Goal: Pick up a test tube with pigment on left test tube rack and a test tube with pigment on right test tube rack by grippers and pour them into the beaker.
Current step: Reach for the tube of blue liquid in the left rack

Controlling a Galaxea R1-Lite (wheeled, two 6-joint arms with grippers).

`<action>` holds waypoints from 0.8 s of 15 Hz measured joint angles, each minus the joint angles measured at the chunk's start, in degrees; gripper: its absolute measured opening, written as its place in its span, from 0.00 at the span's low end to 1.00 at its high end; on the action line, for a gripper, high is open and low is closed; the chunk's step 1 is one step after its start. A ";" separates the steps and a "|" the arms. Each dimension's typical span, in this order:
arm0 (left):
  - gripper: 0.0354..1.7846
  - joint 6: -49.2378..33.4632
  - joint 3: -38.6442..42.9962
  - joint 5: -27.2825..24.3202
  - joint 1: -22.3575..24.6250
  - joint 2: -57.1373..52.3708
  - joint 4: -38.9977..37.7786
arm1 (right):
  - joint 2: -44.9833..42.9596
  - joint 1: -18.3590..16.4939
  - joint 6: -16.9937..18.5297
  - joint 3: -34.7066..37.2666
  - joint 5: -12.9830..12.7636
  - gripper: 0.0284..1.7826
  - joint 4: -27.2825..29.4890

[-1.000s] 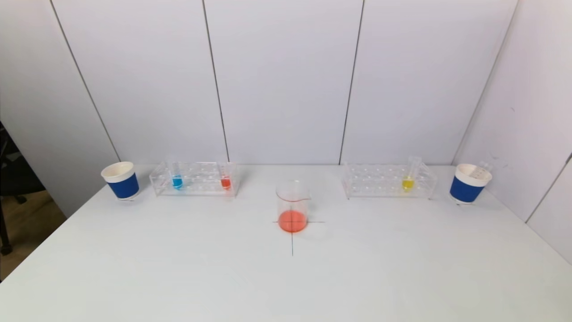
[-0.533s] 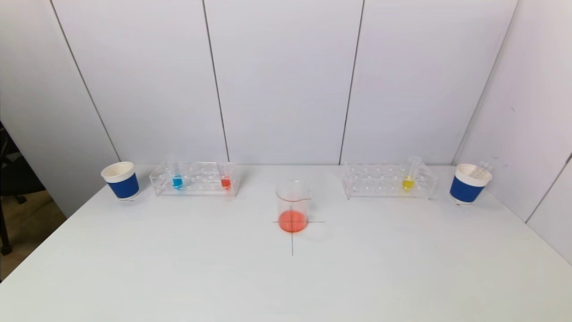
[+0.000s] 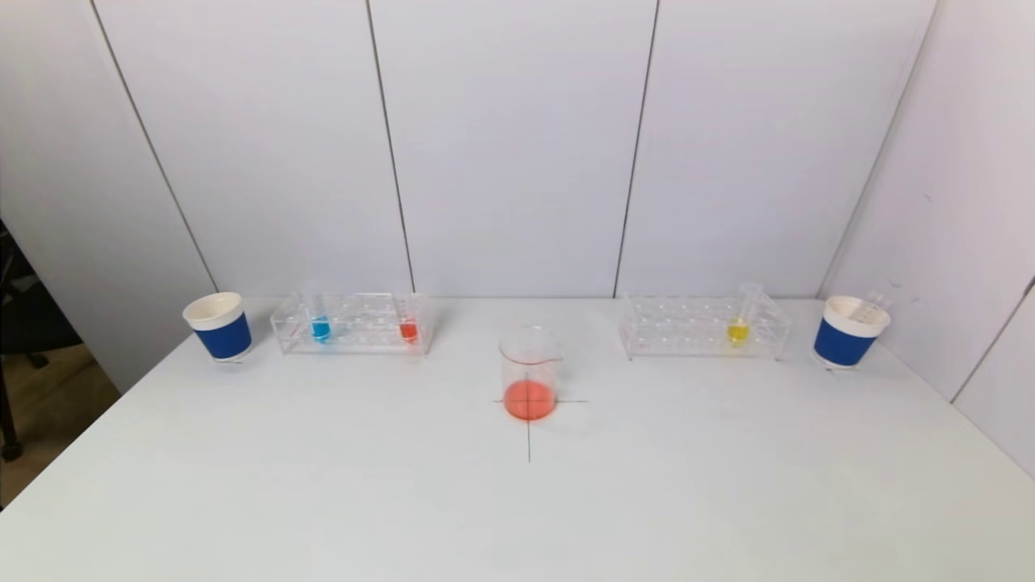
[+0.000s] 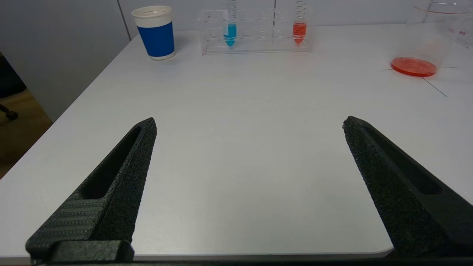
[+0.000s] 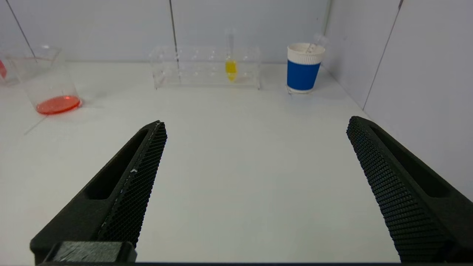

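Beaker (image 3: 530, 373), clear glass w/ orange liquid, sits mid white surface (image 3: 517, 501) in head view; no hand visible. Left wrist: left hand (image 4: 249, 123) spread wide, empty; clear left rack (image 4: 257, 31) w/ blue tube (image 4: 230, 27) & red tube (image 4: 299, 26) well ahead. Right wrist: right hand (image 5: 257, 123) spread wide, empty; yellow tube (image 5: 231, 66) in clear right rack (image 5: 207, 68) well ahead.

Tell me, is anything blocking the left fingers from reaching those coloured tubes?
Nothing visible does. The left gripper is open over bare table, far from the left rack. The blue tube and red tube stand in it, the cup beside it.
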 joint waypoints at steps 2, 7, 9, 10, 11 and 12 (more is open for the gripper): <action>0.99 -0.02 0.00 0.01 0.01 0.00 0.00 | -0.02 0.00 0.26 0.69 0.21 0.99 1.71; 0.99 0.00 0.00 0.04 0.01 0.00 0.00 | -0.02 0.00 0.62 0.96 0.13 0.99 1.55; 0.99 0.00 0.00 0.01 0.01 0.00 0.00 | -0.02 0.00 0.62 0.96 0.13 0.99 1.57; 0.99 -0.02 0.00 0.01 0.01 0.00 0.00 | -0.02 0.00 0.62 0.96 0.13 0.99 1.57; 0.99 0.00 0.00 0.01 0.00 0.00 0.00 | -0.02 0.00 0.62 0.96 0.13 0.99 1.57; 0.99 0.00 0.00 0.01 0.01 0.00 0.00 | -0.02 0.00 0.65 0.96 0.13 0.99 1.55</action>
